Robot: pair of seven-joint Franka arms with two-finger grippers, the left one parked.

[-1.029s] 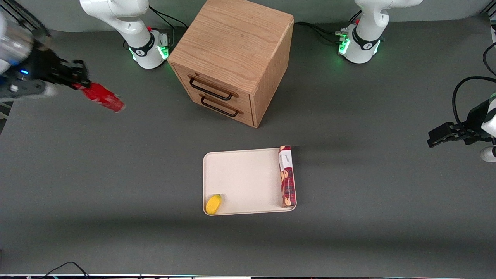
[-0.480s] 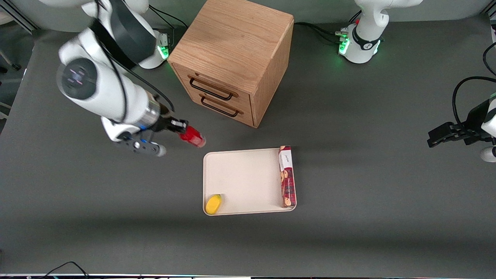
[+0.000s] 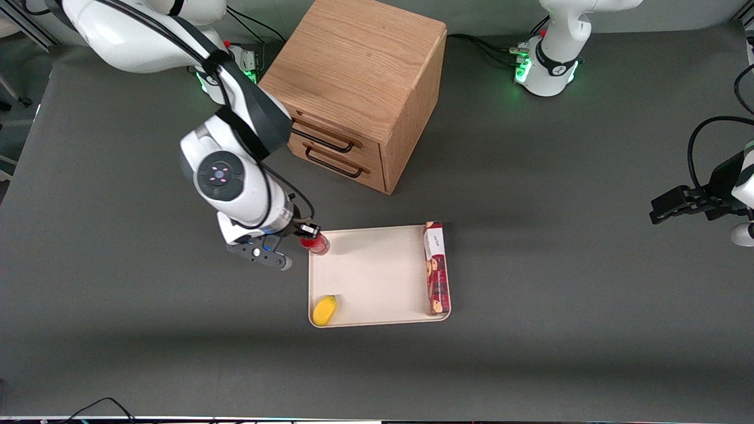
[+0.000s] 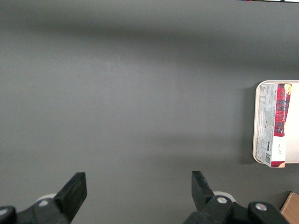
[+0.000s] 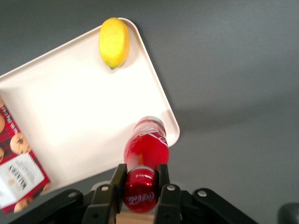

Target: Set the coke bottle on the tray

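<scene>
My right gripper (image 3: 307, 234) (image 5: 140, 182) is shut on the red coke bottle (image 3: 315, 243) (image 5: 145, 148), its fingers (image 5: 117, 182) clamped on the bottle's capped end. The bottle hangs above the corner of the cream-white tray (image 3: 377, 277) (image 5: 60, 112) that lies nearest the cabinet and the working arm. In the front view the bottle overlaps the tray's rim there. Whether it touches the tray I cannot tell.
A yellow lemon (image 3: 324, 310) (image 5: 114, 43) lies in the tray's corner nearest the front camera. A long dark-red cookie box (image 3: 437, 268) (image 5: 16, 161) (image 4: 275, 125) lies along the tray's edge toward the parked arm. A wooden two-drawer cabinet (image 3: 353, 88) stands farther from the camera than the tray.
The right arm has swung from its own end of the table toward the tray, carrying the bottle, and now holds it over the tray's corner.
</scene>
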